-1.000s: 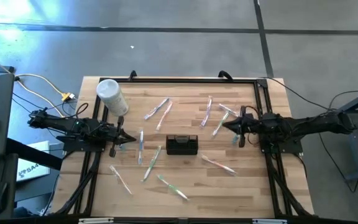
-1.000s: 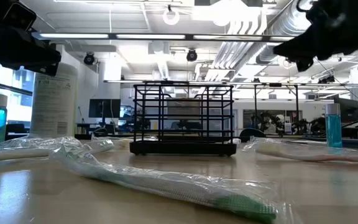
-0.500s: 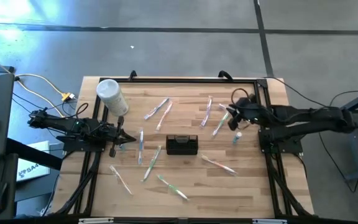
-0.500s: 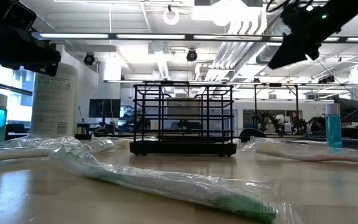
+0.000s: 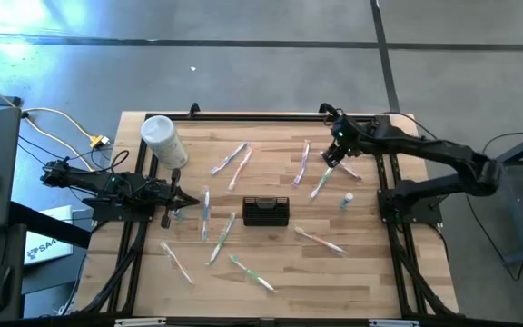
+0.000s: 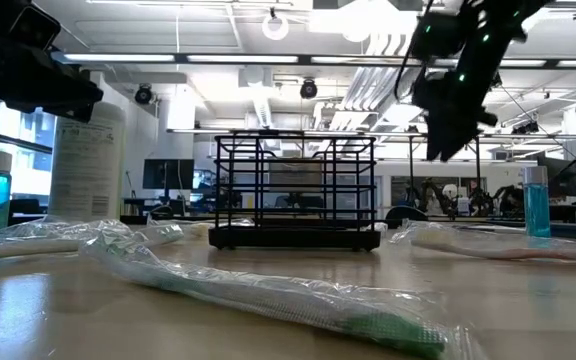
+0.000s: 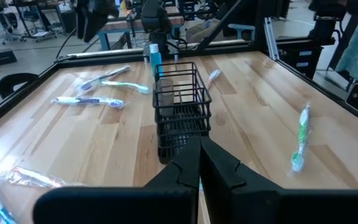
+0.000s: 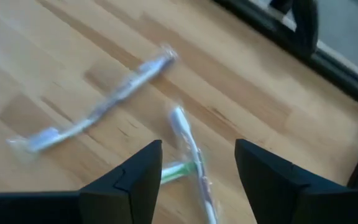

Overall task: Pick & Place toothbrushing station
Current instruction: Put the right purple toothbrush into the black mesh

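left tool (image 5: 182, 202): closed, empty, raised at counter's (image 5: 271, 259) left edge | white bottle (image 5: 162, 141): far left corner | caddy (image 5: 266, 211): upright, counter centre, untouched, wrapped toothbrushes around | right tool (image 5: 331, 156): jaws apart, empty, raised over 2 toothbrushes (image 8: 188, 158), far right

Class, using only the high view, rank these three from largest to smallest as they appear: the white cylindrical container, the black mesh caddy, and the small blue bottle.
1. White cylindrical container and black mesh caddy: the container appears larger; the container looks tilted in this picture.
2. Small blue bottle: clearly the smallest.
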Tool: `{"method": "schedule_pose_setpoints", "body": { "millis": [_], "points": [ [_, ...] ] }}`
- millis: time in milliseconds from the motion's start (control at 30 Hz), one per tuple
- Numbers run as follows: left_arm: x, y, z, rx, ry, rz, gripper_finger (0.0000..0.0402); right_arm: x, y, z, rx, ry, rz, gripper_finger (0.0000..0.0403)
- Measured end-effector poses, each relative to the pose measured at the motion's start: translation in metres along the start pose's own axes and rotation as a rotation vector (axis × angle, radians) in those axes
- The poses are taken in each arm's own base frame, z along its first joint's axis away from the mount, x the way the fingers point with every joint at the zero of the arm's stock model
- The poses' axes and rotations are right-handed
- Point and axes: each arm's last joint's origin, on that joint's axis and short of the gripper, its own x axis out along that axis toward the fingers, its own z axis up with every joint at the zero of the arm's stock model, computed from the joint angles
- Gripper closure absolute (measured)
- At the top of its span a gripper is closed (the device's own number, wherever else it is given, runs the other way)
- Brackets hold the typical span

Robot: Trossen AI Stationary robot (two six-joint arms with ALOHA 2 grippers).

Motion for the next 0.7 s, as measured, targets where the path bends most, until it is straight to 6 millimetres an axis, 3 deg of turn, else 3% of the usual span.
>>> {"method": "schedule_pose_setpoints", "body": {
  "millis": [467,700],
  "points": [
    [0.0,0.001,0.0,-0.049,-0.002,0.049,0.0267,0.058,0.002,0.004,-0.129,0.183,0.015,0.0201],
    [0.0,0.001,0.0,-0.042,-0.002,0.05,0.025,0.082,0.008,0.002,-0.163,0.237,0.03,0.0201]
  ]
}}
